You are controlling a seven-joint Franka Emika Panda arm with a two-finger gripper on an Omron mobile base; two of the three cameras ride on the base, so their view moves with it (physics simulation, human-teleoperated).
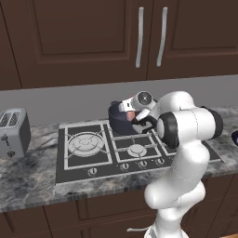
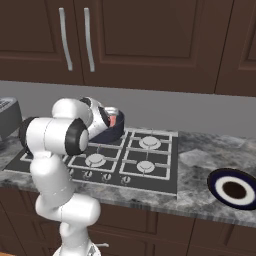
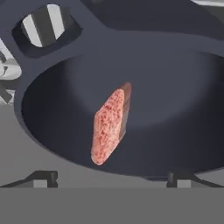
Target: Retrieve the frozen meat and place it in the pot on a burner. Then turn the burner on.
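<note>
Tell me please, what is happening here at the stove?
The white robot arm reaches over the cooktop to the pot on a back burner. In the hand view the frozen meat is inside the pot, tilted on its edge. Whether the gripper is open or shut cannot be told.
</note>
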